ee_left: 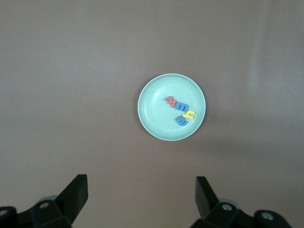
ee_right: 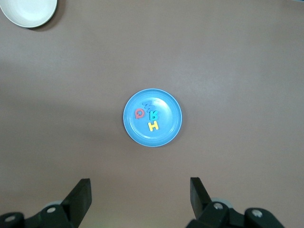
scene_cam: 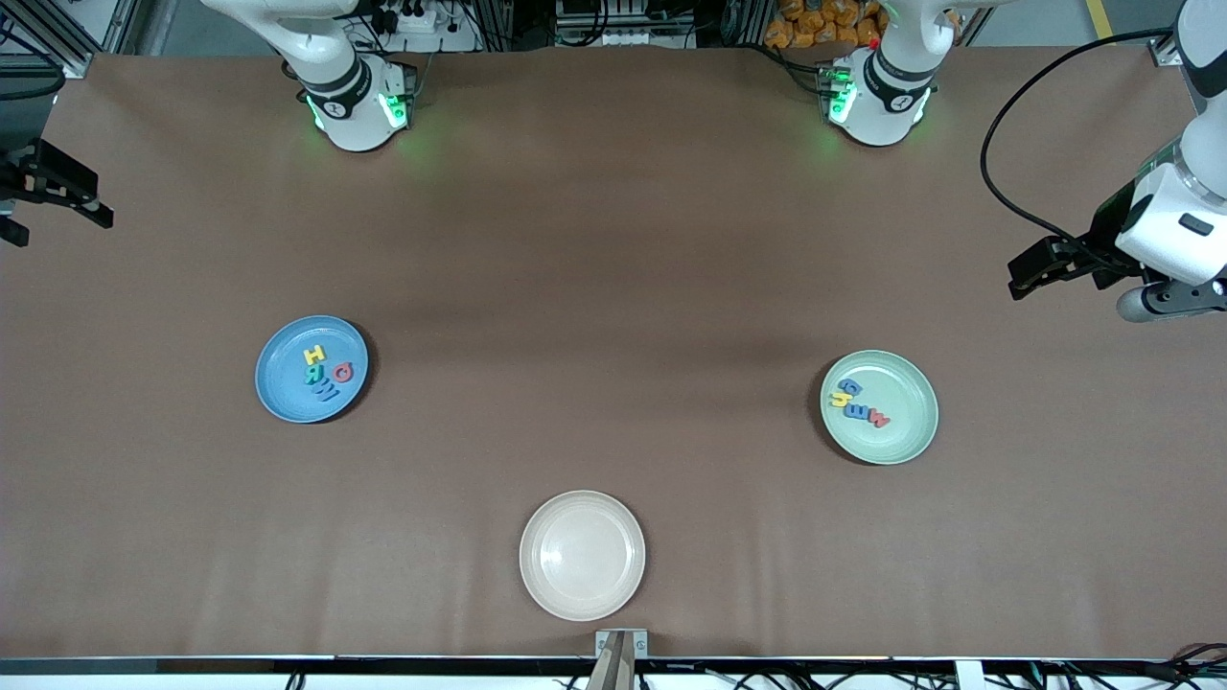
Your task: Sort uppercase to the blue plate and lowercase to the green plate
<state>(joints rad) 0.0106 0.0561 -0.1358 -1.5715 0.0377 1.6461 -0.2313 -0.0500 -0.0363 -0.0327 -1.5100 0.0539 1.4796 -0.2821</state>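
The blue plate lies toward the right arm's end and holds the uppercase letters: yellow H, red Q, teal R and blue W. Toward the left arm's end, the green plate carries the lowercase letters: red m, yellow h and two blue pieces. My right gripper hangs open high over the table beside the blue plate. High up near the green plate, my left gripper is open too. Neither holds anything.
An empty beige plate sits near the table's front edge, midway between the two arms' ends. Both arm bases stand along the table's back edge. Brown tabletop lies between the plates.
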